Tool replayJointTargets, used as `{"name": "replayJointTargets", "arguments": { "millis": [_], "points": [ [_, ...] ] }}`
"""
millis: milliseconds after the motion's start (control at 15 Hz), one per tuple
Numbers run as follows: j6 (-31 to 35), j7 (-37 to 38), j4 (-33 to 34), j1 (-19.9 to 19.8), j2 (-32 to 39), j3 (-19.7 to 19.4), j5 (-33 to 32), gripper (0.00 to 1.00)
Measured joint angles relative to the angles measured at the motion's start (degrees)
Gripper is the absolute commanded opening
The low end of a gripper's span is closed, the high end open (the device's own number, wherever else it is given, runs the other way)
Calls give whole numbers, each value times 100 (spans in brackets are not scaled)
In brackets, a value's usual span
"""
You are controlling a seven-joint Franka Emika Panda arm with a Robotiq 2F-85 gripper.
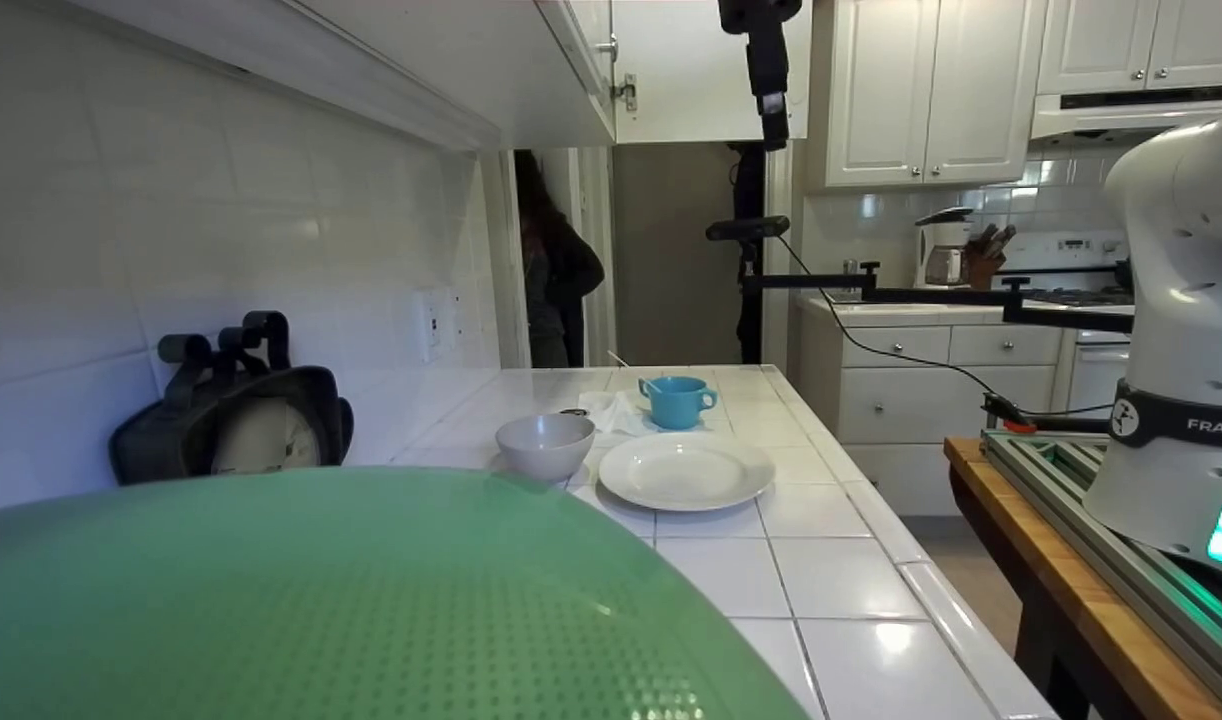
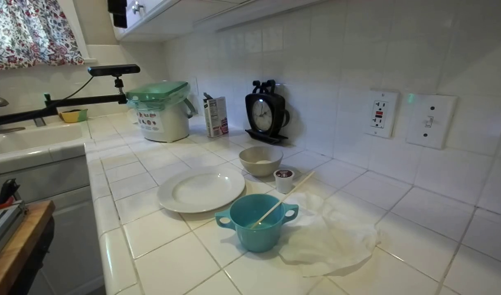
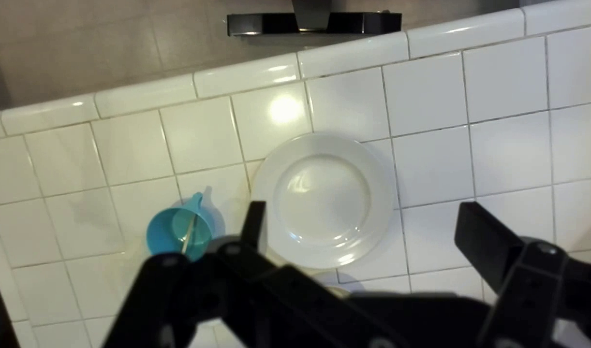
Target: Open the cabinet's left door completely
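Apparently my job lies all ahead of me: the left door [image 1: 588, 18] of the wall-hung cabinet [image 1: 441, 50] looks closed, or nearly so, and its knob [image 1: 609, 46] stands free of my grip. What remains, I judge, is to catch the knob or edge and swing the door fully out. In an exterior view it sits high on the left, above the counter [image 1: 831, 575], nearer than the white slab [image 1: 701, 75] that stands open at the far end, which I take for its neighbour. There the left door faces right, into the room, seen almost edge-on; its long axis seems upright, though its top is cut off. My gripper [image 3: 362, 215] hangs in front of the cabinet, spread wide over the plate [image 3: 323, 200], with nothing between its fingers.
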Motion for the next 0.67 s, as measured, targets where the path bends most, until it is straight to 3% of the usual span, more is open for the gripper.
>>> {"name": "replayJointTargets", "arguments": {
  "millis": [333,667],
  "points": [
    [142,-1501,429,-56,-85,-763,454,100],
    [261,-2699,679,-54,23,-1009,500,100]
  ]
}}
